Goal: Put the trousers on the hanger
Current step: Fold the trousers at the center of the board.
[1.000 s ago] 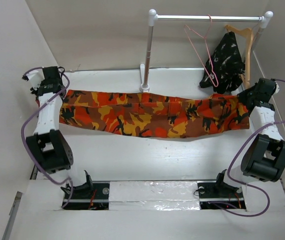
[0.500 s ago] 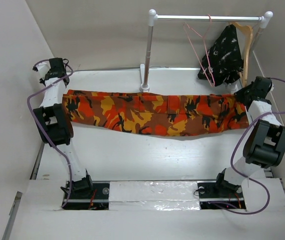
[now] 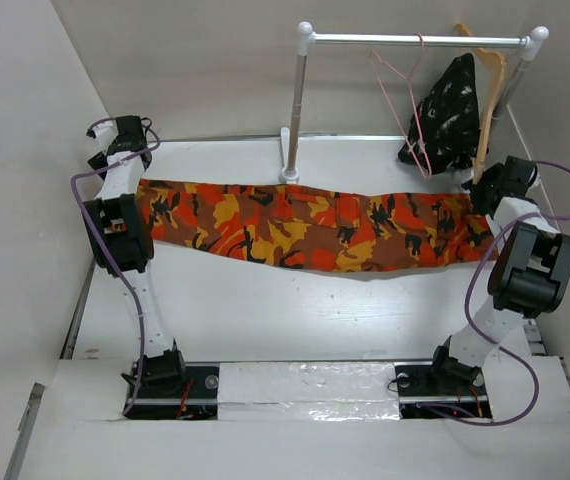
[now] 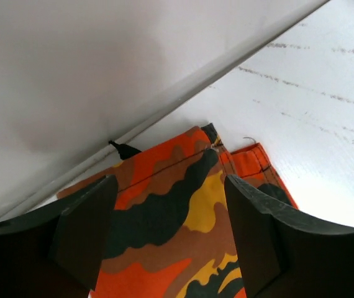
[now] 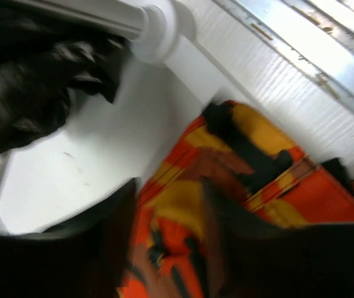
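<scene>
Your left gripper [image 4: 164, 248] and right gripper [image 5: 171, 248] are opening at opposite ends of the orange-red-yellow-black camouflage fabric trousers [image 3: 305, 228], stretched near the white table's [image 3: 265, 310] far edge; the thin pink wire hanger [image 3: 397, 108] hangs above the far-right corner

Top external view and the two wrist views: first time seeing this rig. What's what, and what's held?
The top view looks down from above and behind two robot arms bolted at the near edge of a white table. The other two pictures come from small cameras on each arm's wrist, so you see that arm's own fingers up close. The left tool and right tool are each open near one end of the camouflage trousers, gripping neither, and the trousers lie spread on the table between them. At the back stands a rail with a thin pink wire hanger and a black-and-white garment on a wooden hanger.
</scene>
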